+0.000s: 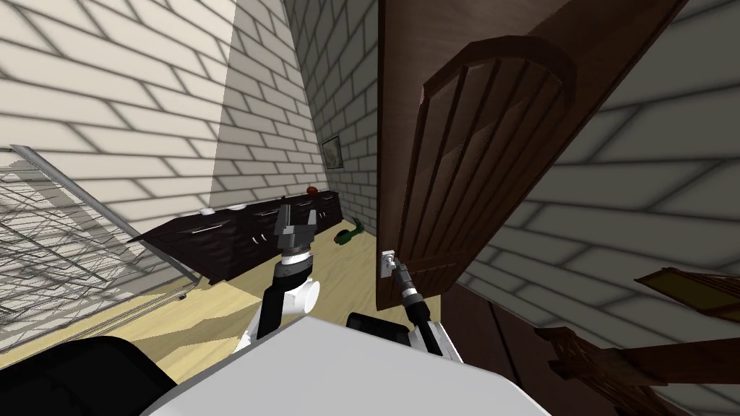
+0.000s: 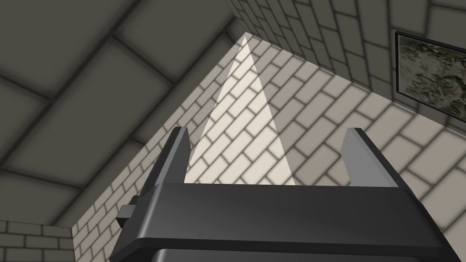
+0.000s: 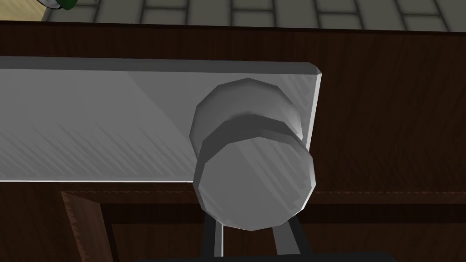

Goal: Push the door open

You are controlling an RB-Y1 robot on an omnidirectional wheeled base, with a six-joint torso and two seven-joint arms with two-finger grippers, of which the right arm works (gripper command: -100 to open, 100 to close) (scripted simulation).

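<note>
Right end effector [image 3: 248, 243] is on the knob [image 3: 255, 186] at the door [image 1: 462, 180] edge, with its fingers close together, probably closed, tips hidden. The door looks ajar. I should push steadily and squarely by this edge and follow its swing. Left end effector [image 2: 266, 150] hangs open and idle. Beyond lie a pale floor [image 1: 340, 282], a dark bench [image 1: 238, 231] and brick walls.

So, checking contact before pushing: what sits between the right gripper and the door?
A grey round knob on the door's grey plate, per the right wrist view.
</note>
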